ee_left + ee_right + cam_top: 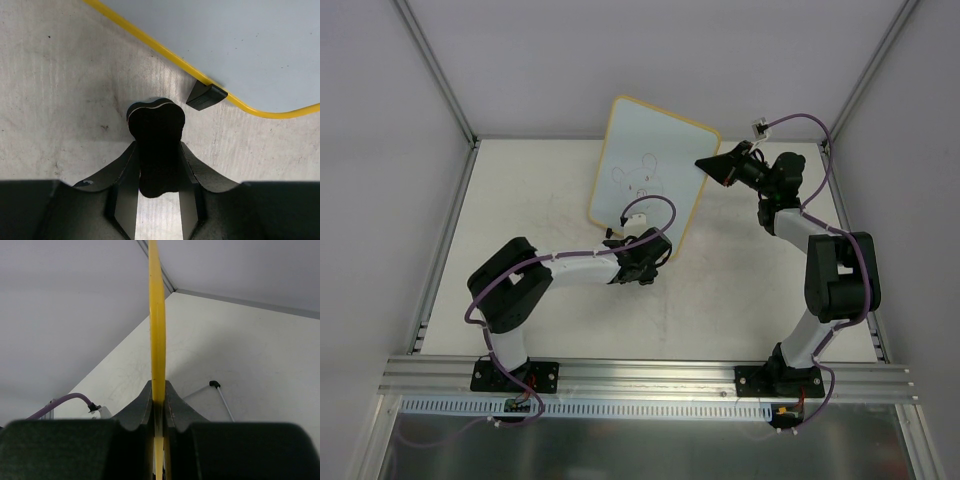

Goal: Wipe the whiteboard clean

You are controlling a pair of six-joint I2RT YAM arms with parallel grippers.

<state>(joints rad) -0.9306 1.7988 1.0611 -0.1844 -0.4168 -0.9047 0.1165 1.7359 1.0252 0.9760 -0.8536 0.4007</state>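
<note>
- The cell is closed in by pale grey wall panels point(620, 50), joined at the corners by slanting aluminium posts point(435, 70)
- A white table point(520, 200) fills the floor of the cell; its surface is seen in the left wrist view to be scuffed, smudged grey and dotted with small dark specks
- An aluminium rail point(650, 375) runs along the near edge, and both arm bases are bolted to it
- The whiteboard point(645, 170) is held up at a tilt over the far middle of the table, its yellow rim turned edge-on to the right wrist camera
- The right arm point(830, 280) is bent back towards the board, with a purple cable point(800, 120) looped over it
- The left arm point(550, 270) is stretched low across the table to the board's near corner
- The right gripper point(158, 392) is clamped on the board's right-hand rim, a finger pressed to each face
- The left gripper point(156, 150) is closed on a black eraser point(156, 125), which is pinched from both sides just beside the rim
- A small black foot point(206, 96) sticks out from the board's rim
- A faint doodle point(645, 175) is seen on the white face
</note>
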